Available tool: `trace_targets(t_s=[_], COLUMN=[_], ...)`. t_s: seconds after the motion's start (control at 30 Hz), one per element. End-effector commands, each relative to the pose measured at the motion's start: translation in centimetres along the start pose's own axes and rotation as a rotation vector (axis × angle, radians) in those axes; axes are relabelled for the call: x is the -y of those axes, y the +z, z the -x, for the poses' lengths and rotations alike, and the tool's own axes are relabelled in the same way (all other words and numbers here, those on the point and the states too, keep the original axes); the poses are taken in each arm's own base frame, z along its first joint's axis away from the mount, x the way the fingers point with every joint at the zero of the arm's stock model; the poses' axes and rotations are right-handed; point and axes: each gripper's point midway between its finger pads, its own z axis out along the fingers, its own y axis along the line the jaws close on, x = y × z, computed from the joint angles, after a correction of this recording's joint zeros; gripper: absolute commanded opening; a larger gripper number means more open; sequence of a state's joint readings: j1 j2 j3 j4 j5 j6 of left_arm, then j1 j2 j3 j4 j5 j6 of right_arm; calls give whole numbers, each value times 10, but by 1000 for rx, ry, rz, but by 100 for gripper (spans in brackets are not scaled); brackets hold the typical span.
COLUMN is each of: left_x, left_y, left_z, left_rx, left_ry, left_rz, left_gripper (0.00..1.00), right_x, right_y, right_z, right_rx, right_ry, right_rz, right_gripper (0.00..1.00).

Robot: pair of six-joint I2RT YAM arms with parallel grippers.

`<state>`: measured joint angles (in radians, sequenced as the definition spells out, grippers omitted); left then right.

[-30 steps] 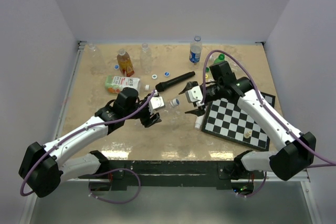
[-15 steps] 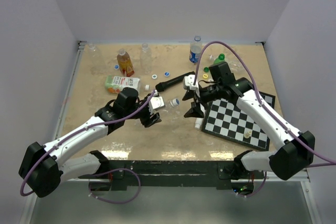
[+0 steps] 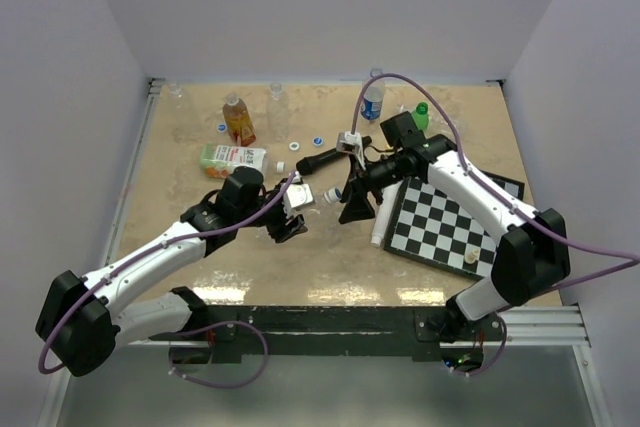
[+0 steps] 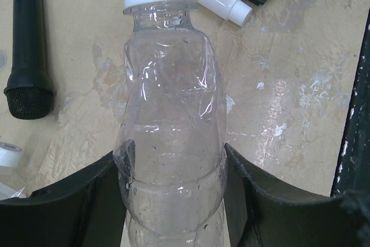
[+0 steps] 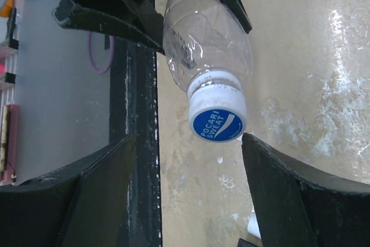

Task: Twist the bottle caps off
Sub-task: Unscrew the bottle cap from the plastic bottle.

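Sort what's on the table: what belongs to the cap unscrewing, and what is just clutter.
Job: bottle in the left gripper, its blue cap, amber bottle, blue-label bottle, loose cap.
Clutter: microphone, chessboard, white tube, carton.

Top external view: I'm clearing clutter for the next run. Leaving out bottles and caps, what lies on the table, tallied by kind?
Black handheld microphone: 1
Black-and-white chessboard: 1
White plastic tube: 1
Green-and-white carton: 1
Pale chess piece: 1
Total: 5 visible
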<state>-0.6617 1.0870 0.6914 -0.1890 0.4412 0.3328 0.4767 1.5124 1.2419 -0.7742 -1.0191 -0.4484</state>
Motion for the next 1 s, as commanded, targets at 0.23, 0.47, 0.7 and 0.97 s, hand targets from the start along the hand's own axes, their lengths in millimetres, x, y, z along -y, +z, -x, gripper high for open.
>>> trace_targets(t_s=[0.23, 0.47, 0.7, 0.97], left_x=[-4, -4, -4, -4], left_y=[-2, -3, -3, -3], left_z=[11, 12, 13, 12], left_rx=[38, 40, 42, 39], left_ry=[16, 17, 17, 17], left_rz=[14, 15, 14, 14], left_gripper=[11, 11, 11, 11], right_x=[-1, 3, 3, 0], right_y=[-5, -6, -8, -11], right_z=[55, 58, 53, 48], right_rx=[139, 146, 135, 119], right_ry=[36, 39, 1, -36], right_rz=[3, -31, -56, -67], right_gripper=[74, 64, 45, 27])
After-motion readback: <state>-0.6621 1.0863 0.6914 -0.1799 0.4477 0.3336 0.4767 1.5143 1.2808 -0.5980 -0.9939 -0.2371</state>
